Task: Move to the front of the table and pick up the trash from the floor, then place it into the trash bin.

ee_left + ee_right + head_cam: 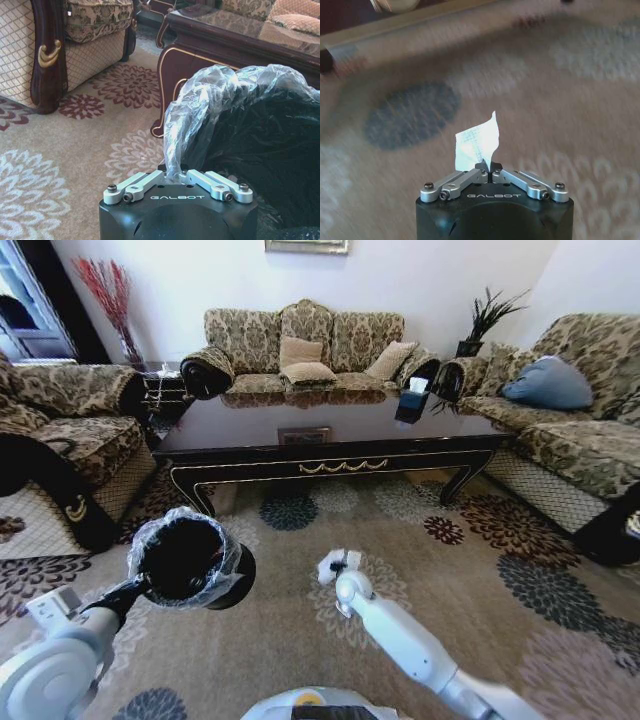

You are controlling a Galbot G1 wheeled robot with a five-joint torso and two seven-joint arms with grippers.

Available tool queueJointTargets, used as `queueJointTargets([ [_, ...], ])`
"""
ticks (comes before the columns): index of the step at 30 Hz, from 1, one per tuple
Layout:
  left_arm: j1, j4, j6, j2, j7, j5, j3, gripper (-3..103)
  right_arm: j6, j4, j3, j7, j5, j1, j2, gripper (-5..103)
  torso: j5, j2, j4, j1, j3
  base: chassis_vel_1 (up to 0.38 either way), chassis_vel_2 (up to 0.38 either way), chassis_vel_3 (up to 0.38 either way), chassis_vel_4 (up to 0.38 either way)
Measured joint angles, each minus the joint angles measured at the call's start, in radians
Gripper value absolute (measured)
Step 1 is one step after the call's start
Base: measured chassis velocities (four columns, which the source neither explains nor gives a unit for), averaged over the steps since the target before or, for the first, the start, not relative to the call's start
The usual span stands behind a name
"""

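- Right gripper [487, 169]: fingers together, clamped on the trash [477, 140], a piece of white paper napkin. The napkin sticks straight out past the fingertips, its long axis in line with the gripper's reach, its free corner pointing away from the wrist.
- In the head view the right gripper [338, 565] hangs above the carpet in front of the table [330, 445], with the trash [328, 570] a white wad at its tip.
- Left gripper [172, 172]: fingers together on the clear liner and rim of the trash bin [260, 140]. The bin's open mouth lies just beyond the fingertips.
- In the head view the left gripper [135, 592] holds the trash bin [190, 562] off the floor, mouth tilted up. The bin is well apart from the right gripper, on the side toward the left arm.
- Step in hand, as judged: carrying the napkin over to the bin.
- To do it well: bring the napkin's free end over the mouth, inside the liner's rim, before letting go.
- Risk: light paper may drift or catch on the crinkled liner. Release low and hold the bin steady.
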Motion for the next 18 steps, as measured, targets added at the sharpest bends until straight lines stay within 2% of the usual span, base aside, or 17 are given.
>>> queueJointTargets([
  [1, 0.0, 0.0, 0.0, 0.0, 0.0, 0.0, 0.0, 2, 0.0, 0.0, 0.0, 0.0, 0.0, 0.0, 0.0, 0, 0.0, 0.0, 0.0, 0.0, 0.0, 0.0, 0.0, 0.0, 0.0],
  [5, -0.014, 0.013, -0.001, 0.001, 0.003, 0.009, 0.034, 2, 0.001, 0.135, -0.024, 0.009, 0.053, 0.074, -0.095, 0, -0.0001, 0.0, -0.0006, 0.0, 0.0, 0.0, 0.0, 0.0, 0.0],
  [6, -0.014, 0.013, -0.001, 0.001, 0.003, 0.009, 0.034, 2, 0.001, 0.135, -0.024, 0.009, 0.053, 0.074, -0.095, 0, -0.0001, 0.0, -0.0006, 0.0, 0.0, 0.0, 0.0, 0.0, 0.0],
  [9, -0.023, 0.016, -0.001, -0.001, 0.005, 0.016, 0.06, 2, 0.022, 0.234, -0.06, -0.03, 0.086, 0.141, -0.16, 0, -0.0001, 0.0, -0.0005, 0.0, 0.0, 0.0, 0.0, 0.0, 0.0],
  [13, -0.029, 0.018, -0.001, -0.002, 0.005, 0.019, 0.076, 2, 0.038, 0.31, -0.103, -0.079, 0.126, 0.209, -0.191, 0, 0.0, 0.0, -0.0001, 0.0, 0.0, 0.0, 0.0, 0.0, 0.0],
  [16, -0.032, 0.02, -0.001, -0.003, 0.005, 0.021, 0.084, 2, 0.049, 0.346, -0.129, -0.104, 0.146, 0.25, -0.195, 0, -0.0001, 0.0, -0.0001, 0.0, 0.0, 0.0, 0.0, 0.0, 0.0],
  [18, -0.036, 0.023, 0.0, -0.004, 0.005, 0.022, 0.091, 2, 0.07, 0.392, -0.167, -0.147, 0.166, 0.31, -0.193, 0, 0.0, 0.0, -0.0001, 0.0, 0.0, 0.0, 0.0, 0.0, 0.0],
])
